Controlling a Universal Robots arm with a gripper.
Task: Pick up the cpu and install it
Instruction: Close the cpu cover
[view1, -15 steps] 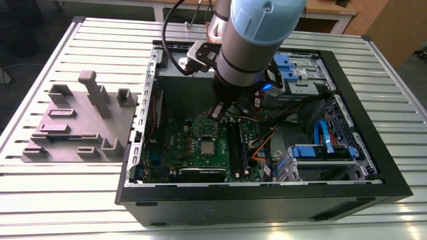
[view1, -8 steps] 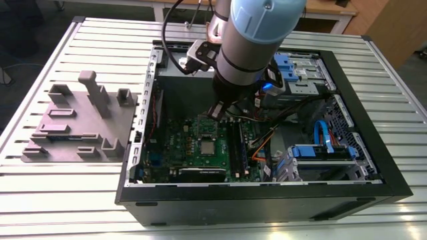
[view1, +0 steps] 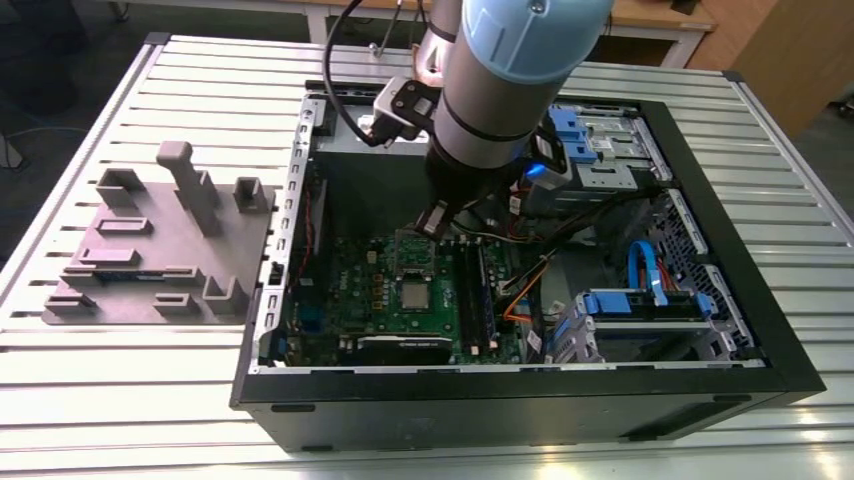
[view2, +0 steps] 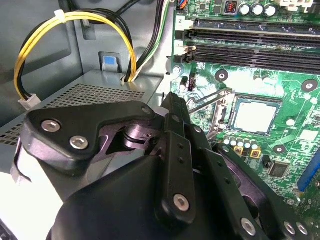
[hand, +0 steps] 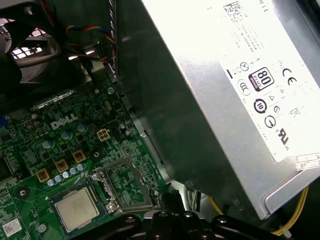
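The cpu (view1: 418, 293) is a small silver square lying flat in its socket on the green motherboard (view1: 347, 300) inside the open computer case. In both wrist views the cpu (view2: 255, 117) (hand: 77, 207) sits level in the socket, and the metal retention frame (hand: 125, 185) beside it is swung open. My gripper (view1: 438, 220) hangs inside the case above the board, a short way from the cpu on the power supply side. Its black body (view2: 172, 100) points toward the socket's lever and carries nothing that I can see.
The grey power supply (hand: 225, 100) with a white label stands close by the gripper. Yellow and black cables (view2: 75, 30) loop near it. Memory slots (view2: 250, 42) run past the socket. Blue drive cages (view1: 641, 300) fill the case's right. A grey fixture block (view1: 160, 250) sits on the table outside.
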